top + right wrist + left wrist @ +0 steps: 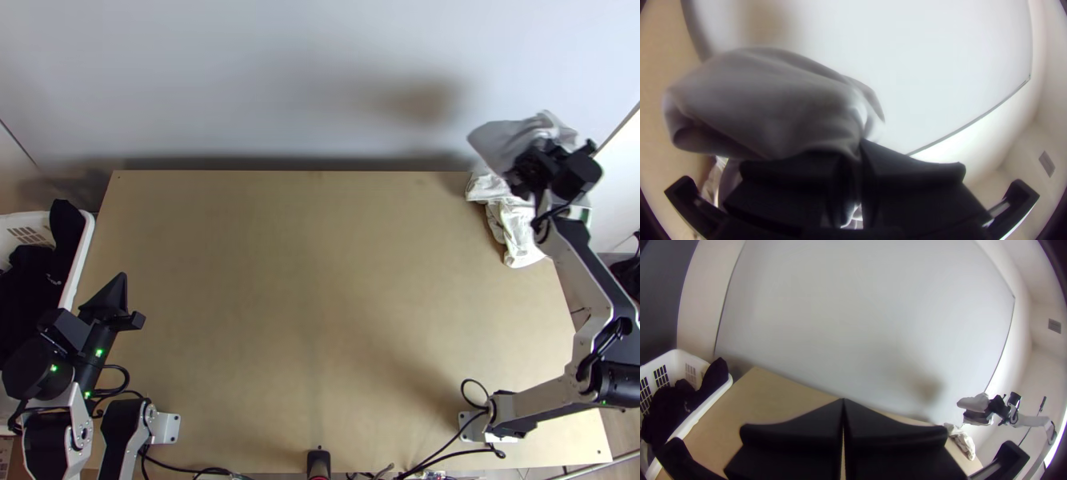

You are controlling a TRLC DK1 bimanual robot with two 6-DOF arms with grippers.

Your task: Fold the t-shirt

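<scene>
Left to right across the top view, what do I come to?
White basket with dark cloth in it → left gripper, jaws shut → black device at the table's near edge → grey cloth held up by the right gripper.

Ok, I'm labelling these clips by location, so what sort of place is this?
Probably a robotics workspace or lab: two arms flank a wooden table, cables run along its near edge, and a white laundry basket of dark cloth stands beside it.
</scene>
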